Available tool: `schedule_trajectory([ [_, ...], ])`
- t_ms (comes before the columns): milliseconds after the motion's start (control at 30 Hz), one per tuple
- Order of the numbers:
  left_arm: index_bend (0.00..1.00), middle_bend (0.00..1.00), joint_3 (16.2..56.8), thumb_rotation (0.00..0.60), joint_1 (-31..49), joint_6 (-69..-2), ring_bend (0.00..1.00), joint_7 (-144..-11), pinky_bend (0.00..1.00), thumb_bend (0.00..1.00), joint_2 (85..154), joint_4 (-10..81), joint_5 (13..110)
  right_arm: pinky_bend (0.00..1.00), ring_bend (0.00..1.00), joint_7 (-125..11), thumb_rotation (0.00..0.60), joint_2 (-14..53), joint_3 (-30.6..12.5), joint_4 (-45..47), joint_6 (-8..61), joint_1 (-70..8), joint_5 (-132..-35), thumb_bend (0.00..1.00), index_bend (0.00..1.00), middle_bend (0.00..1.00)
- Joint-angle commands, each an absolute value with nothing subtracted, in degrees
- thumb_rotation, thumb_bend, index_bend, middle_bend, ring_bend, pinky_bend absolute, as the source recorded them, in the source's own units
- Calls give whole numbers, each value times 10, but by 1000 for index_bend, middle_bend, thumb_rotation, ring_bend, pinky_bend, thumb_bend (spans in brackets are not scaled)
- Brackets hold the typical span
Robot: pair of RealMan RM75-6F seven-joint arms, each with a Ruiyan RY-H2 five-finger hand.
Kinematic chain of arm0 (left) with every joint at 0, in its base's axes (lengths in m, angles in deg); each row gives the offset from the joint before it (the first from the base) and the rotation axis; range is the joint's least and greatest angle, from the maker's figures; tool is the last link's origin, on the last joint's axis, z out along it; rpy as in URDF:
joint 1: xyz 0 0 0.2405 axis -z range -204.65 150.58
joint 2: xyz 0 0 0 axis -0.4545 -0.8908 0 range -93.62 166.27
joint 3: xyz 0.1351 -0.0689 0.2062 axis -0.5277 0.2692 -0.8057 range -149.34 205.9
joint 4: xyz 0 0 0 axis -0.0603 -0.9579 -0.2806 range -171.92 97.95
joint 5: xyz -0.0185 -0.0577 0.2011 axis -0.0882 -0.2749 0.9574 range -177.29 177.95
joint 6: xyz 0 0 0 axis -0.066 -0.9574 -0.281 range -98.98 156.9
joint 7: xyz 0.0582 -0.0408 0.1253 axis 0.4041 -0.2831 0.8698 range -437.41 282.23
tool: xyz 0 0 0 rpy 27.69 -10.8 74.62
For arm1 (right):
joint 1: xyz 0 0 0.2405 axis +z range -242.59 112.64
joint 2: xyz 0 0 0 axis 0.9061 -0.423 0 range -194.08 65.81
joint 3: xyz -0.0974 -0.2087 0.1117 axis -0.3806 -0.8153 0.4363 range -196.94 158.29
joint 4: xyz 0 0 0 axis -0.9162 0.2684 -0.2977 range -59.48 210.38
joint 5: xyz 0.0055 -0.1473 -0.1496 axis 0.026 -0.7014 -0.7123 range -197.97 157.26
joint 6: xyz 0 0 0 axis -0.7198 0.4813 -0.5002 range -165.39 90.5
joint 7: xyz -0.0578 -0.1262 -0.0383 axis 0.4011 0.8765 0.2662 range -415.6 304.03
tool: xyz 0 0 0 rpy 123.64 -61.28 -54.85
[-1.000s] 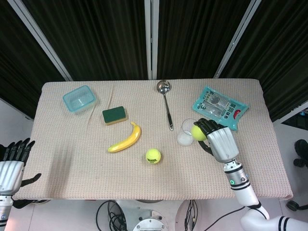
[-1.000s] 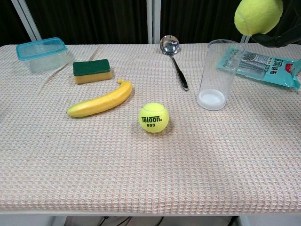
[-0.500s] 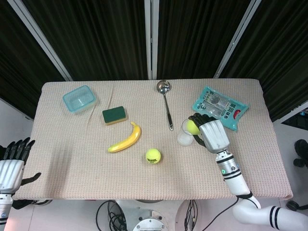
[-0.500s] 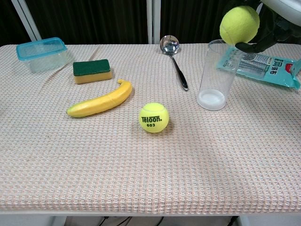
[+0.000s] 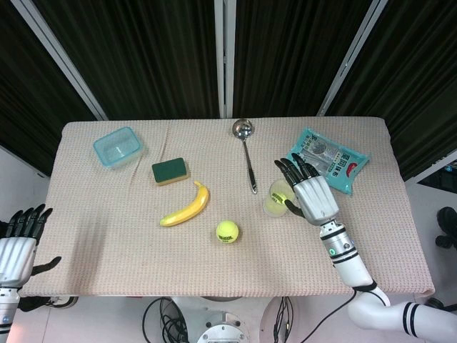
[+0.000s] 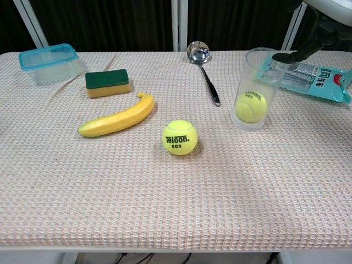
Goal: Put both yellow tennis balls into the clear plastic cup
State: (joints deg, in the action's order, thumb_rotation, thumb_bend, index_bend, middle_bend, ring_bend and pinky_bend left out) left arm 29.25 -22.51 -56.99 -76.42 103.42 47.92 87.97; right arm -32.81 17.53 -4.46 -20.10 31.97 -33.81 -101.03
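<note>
Table (image 6: 165, 198): ball (image 6: 251, 106) in cup (image 6: 257, 77), below spread fingers (image 5: 291, 170)

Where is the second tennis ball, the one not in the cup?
The loose tennis ball lies on the table's middle front, between the banana and the cup.

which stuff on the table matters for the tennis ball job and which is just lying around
Belongs to the job:
clear plastic cup
tennis ball in the cup
loose tennis ball

Just lying about:
banana
sponge
ladle
blue container
teal packet
</note>
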Motion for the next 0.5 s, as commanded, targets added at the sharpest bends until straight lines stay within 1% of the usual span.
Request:
schedule_trajectory([
  [33,15,0,293,600,-226,-571,0,-765,0,0,1034,479,880,238,30,-347,600,171,-60,-215,337,-335,-1059,148,74,134],
  [167,16,0,293,600,-226,-571,0,-765,0,0,1035,479,879,236,31,-354,600,166,-83,-233,339,-322,-1125,148,75,136],
  [300,15,0,292,600,-226,-566,0,-765,0,0,1037,476,874,235,33,-337,600,176,-114,-234,305,-298,-1171,147,75,136],
  [400,15,0,291,600,-229,-566,0,-768,0,0,1038,473,871,234,32,-312,600,193,-127,-225,261,-285,-1156,147,73,126],
  [500,15,0,290,600,-232,-569,0,-772,0,0,1038,471,872,234,31,-293,600,214,-129,-206,230,-277,-1124,150,55,110],
])
